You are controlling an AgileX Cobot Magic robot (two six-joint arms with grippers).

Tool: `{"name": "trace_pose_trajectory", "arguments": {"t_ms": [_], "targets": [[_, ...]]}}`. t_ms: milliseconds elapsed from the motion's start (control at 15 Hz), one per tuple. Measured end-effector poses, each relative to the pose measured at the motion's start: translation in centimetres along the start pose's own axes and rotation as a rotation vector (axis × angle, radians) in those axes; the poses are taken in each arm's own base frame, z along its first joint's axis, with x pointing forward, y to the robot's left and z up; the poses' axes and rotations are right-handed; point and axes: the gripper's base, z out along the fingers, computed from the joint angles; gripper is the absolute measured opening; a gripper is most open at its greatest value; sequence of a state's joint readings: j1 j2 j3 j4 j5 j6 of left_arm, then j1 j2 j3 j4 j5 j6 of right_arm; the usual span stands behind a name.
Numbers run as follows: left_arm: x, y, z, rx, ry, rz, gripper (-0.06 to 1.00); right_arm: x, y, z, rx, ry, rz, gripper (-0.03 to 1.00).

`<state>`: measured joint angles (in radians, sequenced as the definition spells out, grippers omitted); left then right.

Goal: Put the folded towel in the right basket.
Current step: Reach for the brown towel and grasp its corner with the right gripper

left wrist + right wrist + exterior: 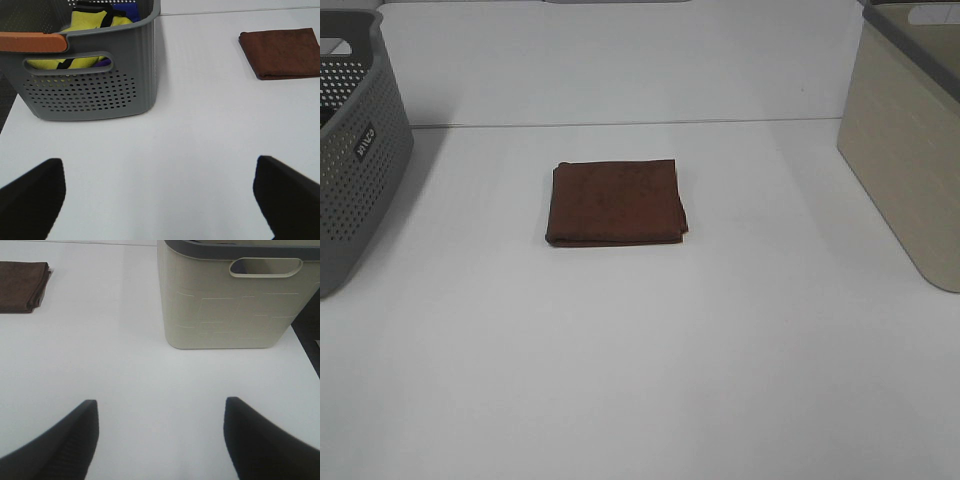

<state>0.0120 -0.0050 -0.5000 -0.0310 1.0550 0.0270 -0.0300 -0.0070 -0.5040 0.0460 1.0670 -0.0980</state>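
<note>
A brown folded towel (616,202) lies flat in the middle of the white table; it also shows in the left wrist view (281,52) and the right wrist view (22,286). The beige right basket (910,150) stands at the table's right edge, also seen in the right wrist view (225,295). Neither arm shows in the exterior high view. My left gripper (160,200) is open and empty, over bare table near the grey basket. My right gripper (159,440) is open and empty, over bare table in front of the beige basket.
A grey perforated basket (355,150) stands at the left edge; in the left wrist view (90,85) it holds yellow and blue cloth (95,22). The white table (640,380) stretches between the baskets.
</note>
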Motion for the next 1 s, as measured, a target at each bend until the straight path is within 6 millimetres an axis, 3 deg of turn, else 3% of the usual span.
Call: {"name": "trace_pose_trajectory", "arguments": {"t_ms": [1000], "targets": [[0.0,0.0,0.0,0.0,0.0,0.0,0.97,0.0,0.0,0.0,0.0,0.0,0.0,0.67]]}}
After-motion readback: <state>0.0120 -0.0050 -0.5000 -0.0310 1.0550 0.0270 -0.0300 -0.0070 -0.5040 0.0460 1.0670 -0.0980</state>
